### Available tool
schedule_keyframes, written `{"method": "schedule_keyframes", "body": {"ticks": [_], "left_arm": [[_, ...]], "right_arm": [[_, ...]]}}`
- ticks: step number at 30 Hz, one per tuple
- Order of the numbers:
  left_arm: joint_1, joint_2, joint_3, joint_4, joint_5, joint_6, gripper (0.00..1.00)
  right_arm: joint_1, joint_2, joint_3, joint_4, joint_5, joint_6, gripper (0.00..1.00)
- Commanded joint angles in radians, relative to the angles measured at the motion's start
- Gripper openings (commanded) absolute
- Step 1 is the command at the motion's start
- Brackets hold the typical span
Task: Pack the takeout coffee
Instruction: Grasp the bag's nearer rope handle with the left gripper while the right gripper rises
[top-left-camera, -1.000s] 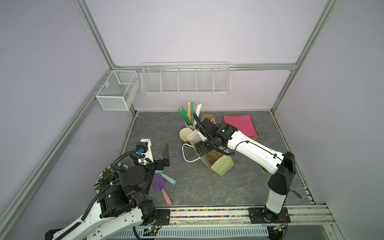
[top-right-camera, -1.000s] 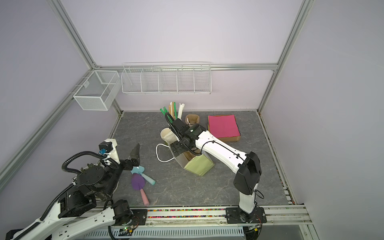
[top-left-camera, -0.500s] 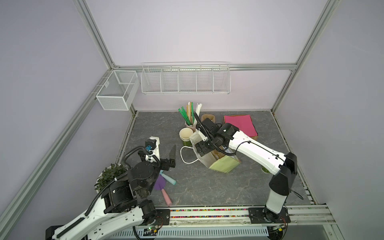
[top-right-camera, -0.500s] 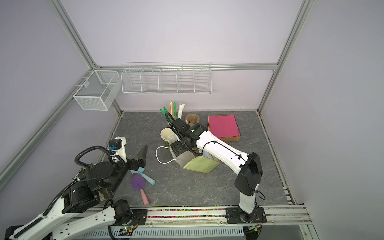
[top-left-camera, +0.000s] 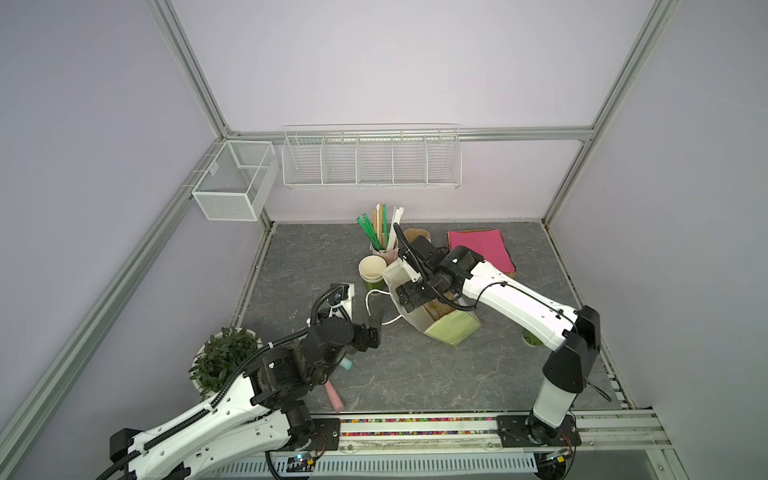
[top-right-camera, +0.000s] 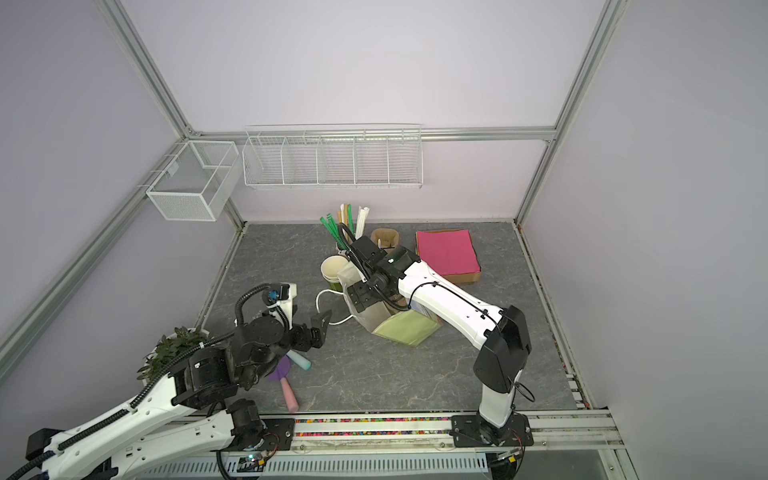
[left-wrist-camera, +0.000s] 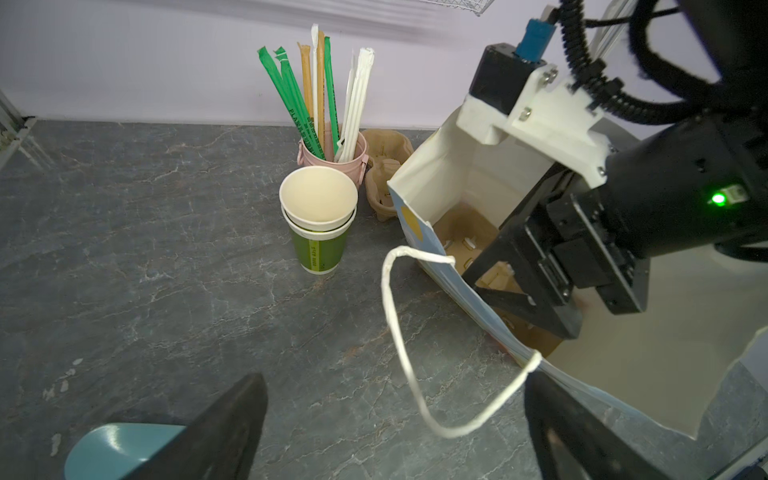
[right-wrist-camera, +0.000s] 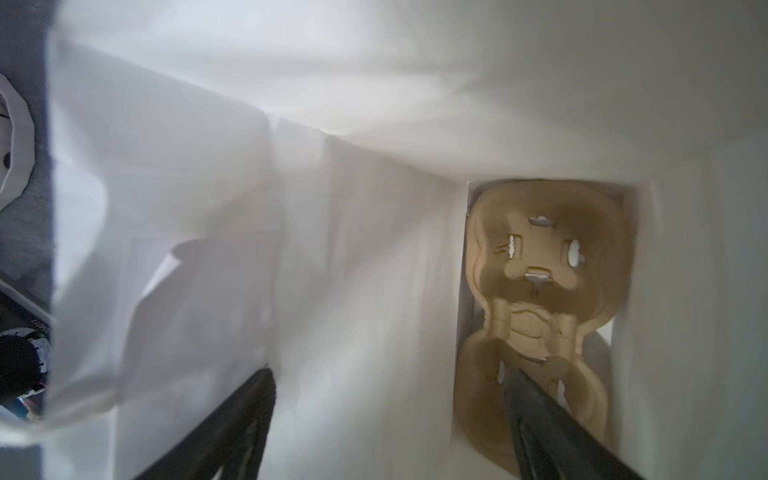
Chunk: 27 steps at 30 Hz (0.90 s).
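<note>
The left gripper (left-wrist-camera: 397, 376), jaws wide apart and empty, has come forward to the cord handle (left-wrist-camera: 390, 316) of the paper bag (top-left-camera: 409, 318). The takeout coffee I cannot find surely; a green bit (top-left-camera: 531, 340) under the right arm (top-left-camera: 519, 303) may be it. Farther, the right gripper (right-wrist-camera: 386, 372) stays open inside the bag, above the cup carrier (right-wrist-camera: 540, 257); the bag seems ready.

takeout coffee (top-left-camera: 532, 340): small green cup on the grey table (top-left-camera: 415, 374), right side, mostly hidden under the right arm (top-left-camera: 519, 307) near its elbow; only a sliver of green showing in a top view; lid and pale mark not discernible; well apart from the paper bag

paper bag (top-left-camera: 409, 318): white inside, pale green end panel, white cord handle (left-wrist-camera: 395, 332); tilted, mouth open

cup carrier (right-wrist-camera: 536, 266): brown moulded pulp, flat against the bottom of the paper bag
</note>
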Motion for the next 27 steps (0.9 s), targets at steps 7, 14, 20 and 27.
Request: {"method": "schedule_keyframes", "body": {"ticks": [7,14,20,27], "left_arm": [[0.031,0.039,-0.071,0.201,0.061,-0.101,0.65],[0.036,0.046,-0.041,0.291,0.082,-0.083,0.0],[0.041,0.087,0.015,0.307,0.142,-0.079,0.0],[0.044,0.124,0.085,0.278,0.173,-0.09,0.0]], "right_arm": [[-0.01,-0.06,-0.031,0.01,0.003,-0.018,0.89],[-0.01,-0.08,-0.046,0.019,-0.014,-0.02,0.89],[-0.015,-0.102,-0.058,0.036,-0.075,-0.031,0.89],[-0.022,-0.126,-0.076,0.054,-0.168,-0.062,0.88]]}}
